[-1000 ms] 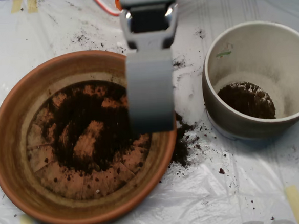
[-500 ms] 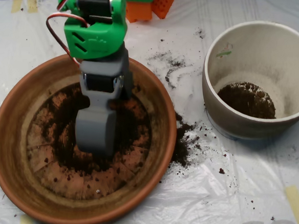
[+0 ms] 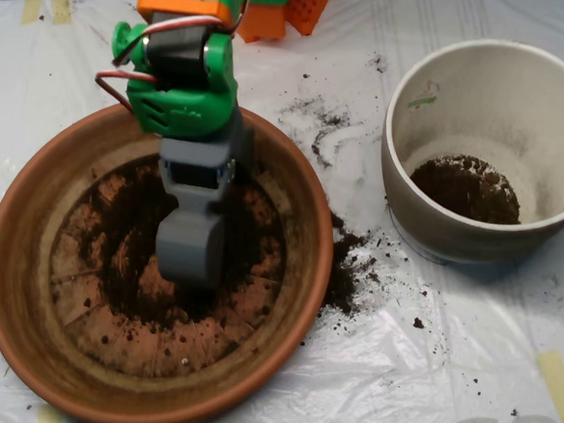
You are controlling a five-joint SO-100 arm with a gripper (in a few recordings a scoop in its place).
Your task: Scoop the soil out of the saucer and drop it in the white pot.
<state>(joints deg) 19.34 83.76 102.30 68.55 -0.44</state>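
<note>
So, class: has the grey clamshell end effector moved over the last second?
Yes. The grey clamshell end effector moved left from the round terracotta saucer's right rim to its centre.

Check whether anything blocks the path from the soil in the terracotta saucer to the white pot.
Nothing visible does. The grey scoop sits in the dark crumbly soil inside the round terracotta saucer. Between saucer and cream-white ceramic pot lies only spilled soil on plastic sheeting.

One saucer (image 3: 21,288) on the left, one white pot (image 3: 407,203) on the right, one scoop (image 3: 193,247). Two soil piles: one in the saucer (image 3: 129,232), one in the pot (image 3: 464,189). One spilled soil patch (image 3: 349,265) between them.
</note>
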